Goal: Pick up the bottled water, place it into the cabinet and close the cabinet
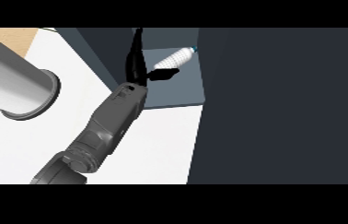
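Now left hand (139, 64) inside cabinet (178, 96), fingers straight, thumb touching bottled water (173, 58) lying on shelf

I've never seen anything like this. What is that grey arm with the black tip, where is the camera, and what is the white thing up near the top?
You are looking down from the robot's head at a white kitchen counter. The grey arm coming in from the lower edge is one of its forearms; which arm it is cannot be told from this picture. It ends in a black hand whose fingers are straight and point upward, with the thumb sticking out sideways. The white thing is a water bottle, lying tilted inside the open cabinet, just beside the hand. The thumb reaches its lower end, but nothing curls round it. The grey cylinder at the left is something else on the counter.
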Controlling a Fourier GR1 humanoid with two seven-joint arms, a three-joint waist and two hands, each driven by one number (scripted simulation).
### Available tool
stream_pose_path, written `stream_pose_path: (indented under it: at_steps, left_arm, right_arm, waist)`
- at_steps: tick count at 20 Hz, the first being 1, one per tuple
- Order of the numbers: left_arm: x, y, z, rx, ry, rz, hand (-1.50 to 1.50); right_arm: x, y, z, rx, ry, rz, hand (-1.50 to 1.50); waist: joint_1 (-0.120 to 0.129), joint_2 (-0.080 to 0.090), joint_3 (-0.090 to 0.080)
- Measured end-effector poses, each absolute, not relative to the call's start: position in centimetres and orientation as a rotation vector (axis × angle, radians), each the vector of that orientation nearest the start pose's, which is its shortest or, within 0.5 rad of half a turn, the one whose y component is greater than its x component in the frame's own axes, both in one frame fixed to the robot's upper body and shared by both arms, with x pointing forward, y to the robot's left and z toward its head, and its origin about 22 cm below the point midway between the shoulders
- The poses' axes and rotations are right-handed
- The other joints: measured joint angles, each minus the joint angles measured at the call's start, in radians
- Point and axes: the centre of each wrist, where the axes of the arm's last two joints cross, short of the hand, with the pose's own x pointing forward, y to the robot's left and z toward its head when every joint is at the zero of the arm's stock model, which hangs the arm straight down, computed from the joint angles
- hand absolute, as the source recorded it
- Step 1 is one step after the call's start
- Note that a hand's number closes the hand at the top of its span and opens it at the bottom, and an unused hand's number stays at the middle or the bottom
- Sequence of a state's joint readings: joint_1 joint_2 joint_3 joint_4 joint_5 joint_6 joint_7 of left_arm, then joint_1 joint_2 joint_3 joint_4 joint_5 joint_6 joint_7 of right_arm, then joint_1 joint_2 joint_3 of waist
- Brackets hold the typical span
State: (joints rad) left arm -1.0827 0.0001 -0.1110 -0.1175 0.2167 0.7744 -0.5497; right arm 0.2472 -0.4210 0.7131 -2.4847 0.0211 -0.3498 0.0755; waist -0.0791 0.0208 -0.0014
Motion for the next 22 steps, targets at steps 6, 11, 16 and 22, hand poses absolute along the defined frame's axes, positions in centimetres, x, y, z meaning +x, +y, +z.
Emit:
stream_pose_path:
  at_steps: [6,11,16,22]
  left_arm:
    - [41.9,10.9,1.0,0.387,-1.832,-0.025,1.5]
    - [41.9,10.7,1.7,0.195,-1.905,0.012,1.5]
    - [41.5,10.3,1.7,0.005,-1.925,0.017,1.5]
    - [39.8,10.3,0.8,-0.213,-1.89,0.026,1.5]
  right_arm:
    - [9.6,-16.8,14.9,0.358,-1.961,0.263,-1.5]
    - [9.6,-16.7,15.0,0.353,-1.951,0.248,-1.5]
    - [9.7,-17.1,15.0,0.327,-1.956,0.251,-1.5]
    - [9.5,-17.2,14.8,0.303,-1.95,0.233,-1.5]
  waist:
    - [0.007,-0.003,-0.001]
    - [0.025,-0.012,0.0]
    - [0.036,-0.017,0.0]
    - [0.065,-0.028,0.001]
